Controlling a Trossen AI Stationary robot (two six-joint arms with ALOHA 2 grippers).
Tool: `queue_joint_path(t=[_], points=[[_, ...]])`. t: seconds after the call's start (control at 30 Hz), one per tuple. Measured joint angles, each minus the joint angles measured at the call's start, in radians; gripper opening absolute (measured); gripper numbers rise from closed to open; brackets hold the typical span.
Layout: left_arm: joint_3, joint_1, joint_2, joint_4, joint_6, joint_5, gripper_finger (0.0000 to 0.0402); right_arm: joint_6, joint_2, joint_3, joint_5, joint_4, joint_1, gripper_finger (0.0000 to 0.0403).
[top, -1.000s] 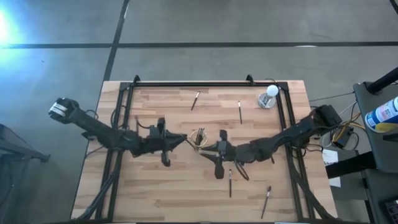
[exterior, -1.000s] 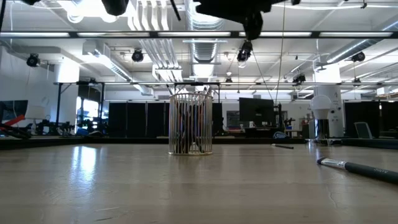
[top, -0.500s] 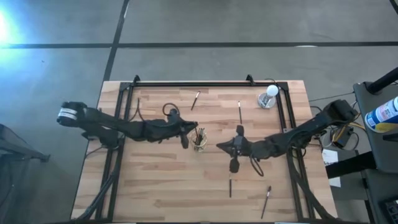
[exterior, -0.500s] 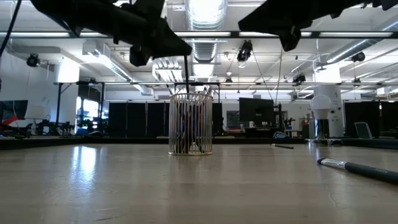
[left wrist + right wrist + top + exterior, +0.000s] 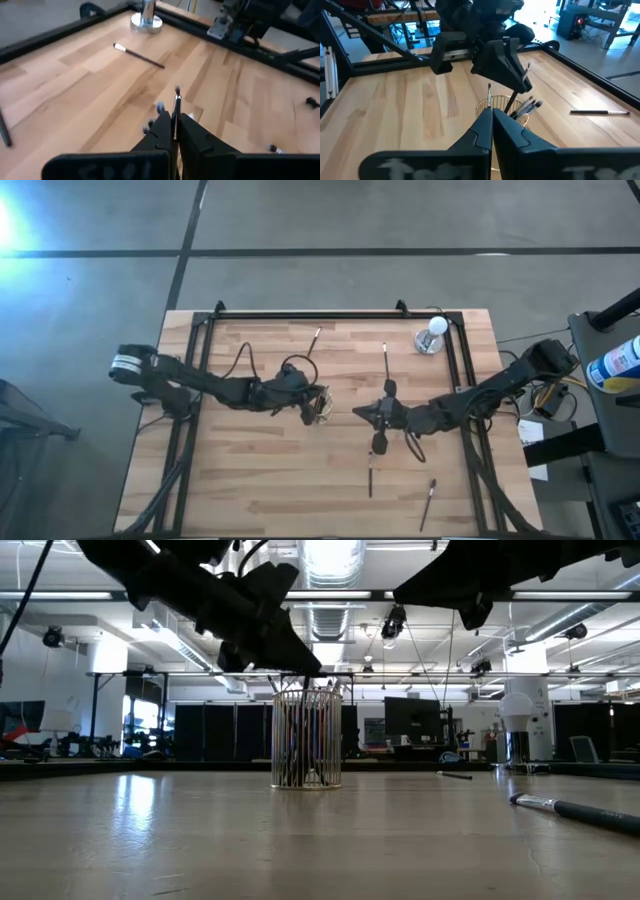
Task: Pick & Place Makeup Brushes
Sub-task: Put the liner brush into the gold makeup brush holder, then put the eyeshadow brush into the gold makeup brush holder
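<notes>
- A makeup brush [image 5: 175,112] is clamped upright between the closed jaws of the left gripper [image 5: 174,131], directly above the wire cup [image 5: 307,738].
- The right gripper [image 5: 492,125] is held closed and empty; loose brushes [image 5: 370,477] lie beneath it.

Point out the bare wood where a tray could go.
Free: the near-left table corner, below the left gripper. Crowded: the middle around the wire cup and right gripper; brushes lie near-right, others far.

No legible text, label, brand, number or sign appears in any view; the lettering on the dark wrist housings in both wrist views is too blurred to read.
</notes>
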Motion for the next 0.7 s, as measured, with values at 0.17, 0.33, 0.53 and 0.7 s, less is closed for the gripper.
queue_joint_path(t=[0.17,0.33,0.53,0.7], points=[[-0.002,0.0,-0.013,-0.065,-0.052,0.014,0.0062,-0.002,0.003,-0.001,0.0,-0.011,0.0,0.0008],[-0.001,-0.001,-0.06,-0.11,-0.049,0.014,0.0115,0.011,0.002,-0.004,0.0,-0.012,0.0,0.0008],[-0.002,0.0,-0.149,-0.162,0.008,0.056,0.0127,0.107,-0.01,0.011,0.002,-0.119,-0.011,0.0008],[-0.062,0.012,-0.195,-0.051,0.081,0.182,0.0073,0.255,-0.071,0.04,0.125,-0.378,-0.041,0.0008]])
